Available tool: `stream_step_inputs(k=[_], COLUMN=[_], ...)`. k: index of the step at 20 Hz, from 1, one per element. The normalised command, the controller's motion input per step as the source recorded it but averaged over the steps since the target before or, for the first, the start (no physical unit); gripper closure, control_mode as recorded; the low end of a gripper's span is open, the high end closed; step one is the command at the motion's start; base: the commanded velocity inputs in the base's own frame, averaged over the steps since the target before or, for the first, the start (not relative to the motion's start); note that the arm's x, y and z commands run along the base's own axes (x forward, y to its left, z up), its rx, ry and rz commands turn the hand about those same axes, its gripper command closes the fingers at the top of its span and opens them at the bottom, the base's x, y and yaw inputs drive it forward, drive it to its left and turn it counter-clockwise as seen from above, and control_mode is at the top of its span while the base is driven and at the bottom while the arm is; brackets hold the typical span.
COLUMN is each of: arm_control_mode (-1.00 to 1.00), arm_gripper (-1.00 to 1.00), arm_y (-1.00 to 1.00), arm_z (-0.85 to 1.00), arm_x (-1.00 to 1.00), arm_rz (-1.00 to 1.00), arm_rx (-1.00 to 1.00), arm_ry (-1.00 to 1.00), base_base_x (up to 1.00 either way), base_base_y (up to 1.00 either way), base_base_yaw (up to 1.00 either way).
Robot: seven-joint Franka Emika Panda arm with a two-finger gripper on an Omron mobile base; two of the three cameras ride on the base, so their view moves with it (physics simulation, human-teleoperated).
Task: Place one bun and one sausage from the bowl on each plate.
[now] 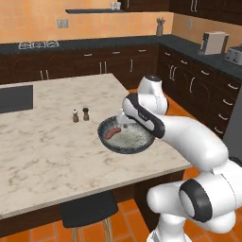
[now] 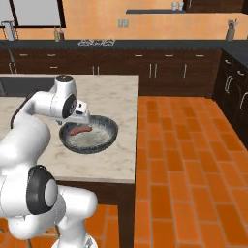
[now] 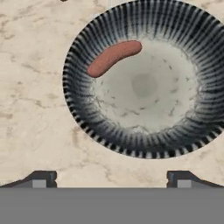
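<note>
The wide dark grey bowl (image 3: 78,92) with its streaky rim stands on the marble island, near the right edge. One reddish-brown sausage (image 3: 114,57) lies inside it against the rim. The same bowl (image 1: 124,150) (image 2: 90,149) and sausage (image 1: 112,133) (image 2: 80,130) appear from both base cameras. My gripper (image 3: 111,180) hangs open above the bowl's near side, looking straight down, with nothing between its fingers. A bun and the plates are out of view.
Two small shakers, one pale (image 1: 75,116) and one dark (image 1: 86,114), stand on the counter left of the bowl. A dark inset panel (image 1: 15,98) lies at the island's far left. A black stool (image 1: 89,210) sits under the front edge. Orange tiled floor (image 2: 184,160) lies to the right.
</note>
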Motion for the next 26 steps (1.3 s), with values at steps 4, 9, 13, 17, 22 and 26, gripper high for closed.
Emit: stream_step_inputs(k=[4, 9, 13, 17, 22, 26], arm_control_mode=[-1.00, -1.00, -1.00, -1.00, -1.00, -1.00], arm_gripper=[-1.00, -1.00, -1.00, -1.00, -1.00, -1.00], arm_y=[0.29, 0.10, 0.00, 0.11, 0.25, 0.01], arm_z=[-0.12, -0.65, -0.60, -0.24, -0.19, -0.28], arm_x=[0.93, 0.53, 0.24, 0.03, 0.30, 0.54], arm_rz=[-0.09, -0.08, -0.05, -0.05, -0.13, -0.20], arm_rx=[0.00, 0.00, 0.00, 0.00, 0.00, -0.01], arm_ry=[0.06, 0.00, -0.03, -0.02, 0.00, -0.02], base_base_x=[0.00, 0.00, 0.00, 0.00, 0.00, 0.00], base_base_y=[0.00, 0.00, 0.00, 0.00, 0.00, 0.00], base_base_yaw=[0.00, 0.00, 0.00, 0.00, 0.00, 0.00])
